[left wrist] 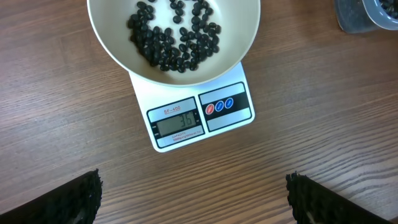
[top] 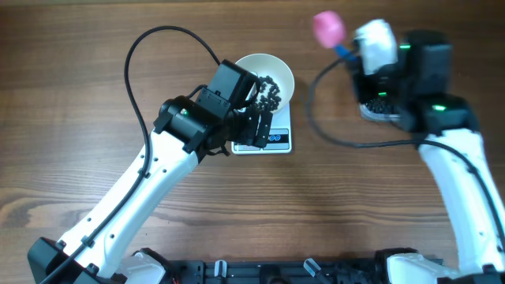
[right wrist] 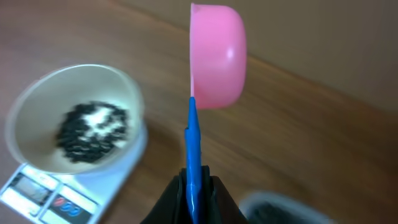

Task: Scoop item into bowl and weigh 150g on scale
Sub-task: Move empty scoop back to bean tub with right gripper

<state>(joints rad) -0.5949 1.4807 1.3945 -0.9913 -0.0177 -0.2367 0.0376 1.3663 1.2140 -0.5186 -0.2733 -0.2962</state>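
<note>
Your right pincer (right wrist: 198, 186) was pressed together on the blue handle (right wrist: 193, 143) of the pink scoop (right wrist: 217, 56). The handle ran straight out along the pincer's own line. The cup at its far end was turned on its side, mouth towards the bowl (left wrist: 242, 37), and from that side you could not tell whether anything lay in it.

From that pincer the bowl lay off to your left and lower down, well apart. The tub (right wrist: 280, 208) sat close beneath the pincer. By my reckoning the next scoop belonged to your right arm, and it turned on a short drop to the tub, not on the longer swing to the bowl.

Your left pincer (left wrist: 196, 199) was spread wide and held nothing, hovering over the worktop (left wrist: 62, 124) just in front of the scale (left wrist: 149, 96). The beans (left wrist: 174, 34) lay in a thin dark patch in the bowl, which sat on the scale.

The scale bore "SF-400" in red above its display (left wrist: 179, 124). The display showed two digits, seemingly 36, the last one uncertain. The print beneath it was too small to read.
</note>
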